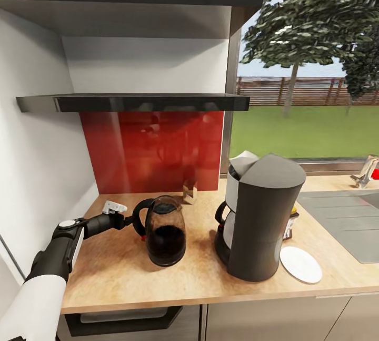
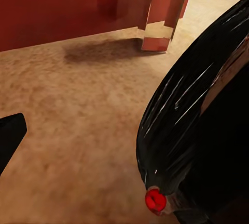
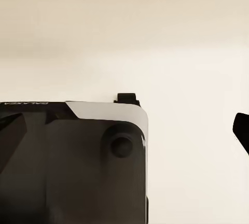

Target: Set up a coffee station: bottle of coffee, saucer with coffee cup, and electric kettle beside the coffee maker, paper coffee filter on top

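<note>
Held left arm (image 1: 63, 249) low over the worktop (image 1: 121, 272), left jaws level with the loop handle (image 1: 138, 218) of the kettle (image 1: 166, 231). Read those jaws as spread, pinching nothing: caught one dark finger (image 2: 8, 135) in the left wrist view, with bare worktop between it and the handle. Could not see the other finger. Found the kettle body just beyond the handle from the jaws, standing upright on the worktop, with a red button (image 2: 154, 201) at the handle's foot.

Placed the coffee maker (image 1: 266, 220) further out past the kettle, near it but apart. Noted a white filter (image 1: 242, 162) at its top, a saucer (image 1: 300, 264) flat on the worktop just beside its base on the far side from the jaws, and a bottle (image 1: 290, 223) mostly hidden behind it. Saw the shelf (image 1: 131, 102) well above the jaws.

Could not tell the state of the right jaws: got a single dark tip (image 3: 241, 129) at the frame edge of the right wrist view, clear of the robot's own dark body (image 3: 67, 167).

Judged the kettle heavy-ish with dark contents, rigid, glass smooth and breakable, so no grabbing the body. Would take the loop handle across its thin section, near mid-height, and clamp firm. Expected swing and tilt below the grip, so would keep it upright, lift slowly, and set it down gently beside the coffee maker without knocking it.
</note>
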Controlling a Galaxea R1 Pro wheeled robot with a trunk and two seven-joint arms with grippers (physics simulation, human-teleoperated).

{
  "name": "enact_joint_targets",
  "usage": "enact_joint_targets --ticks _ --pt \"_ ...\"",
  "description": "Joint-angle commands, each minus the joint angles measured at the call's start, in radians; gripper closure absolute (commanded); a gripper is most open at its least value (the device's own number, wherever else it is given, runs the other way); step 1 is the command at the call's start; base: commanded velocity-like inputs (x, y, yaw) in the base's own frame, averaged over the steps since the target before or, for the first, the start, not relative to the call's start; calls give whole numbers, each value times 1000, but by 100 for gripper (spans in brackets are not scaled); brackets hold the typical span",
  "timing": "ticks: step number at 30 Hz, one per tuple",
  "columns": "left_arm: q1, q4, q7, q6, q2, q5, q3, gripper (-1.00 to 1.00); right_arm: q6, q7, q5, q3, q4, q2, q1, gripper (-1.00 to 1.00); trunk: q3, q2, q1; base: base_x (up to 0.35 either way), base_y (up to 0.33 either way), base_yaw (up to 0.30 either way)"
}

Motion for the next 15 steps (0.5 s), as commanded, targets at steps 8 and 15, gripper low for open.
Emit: enact_joint_targets --ticks 8,15 --pt "-1 -1 -7 8 -1 -5 3 -100 -2 -1 10 -8 1 0 -1 -100 -2 -2 0 42 0 0" --pt "-1 1 -10 8 -3 -3 2 -100 -2 -1 10 -8 1 0 -1 -100 -2 -2 0 4 0 0"
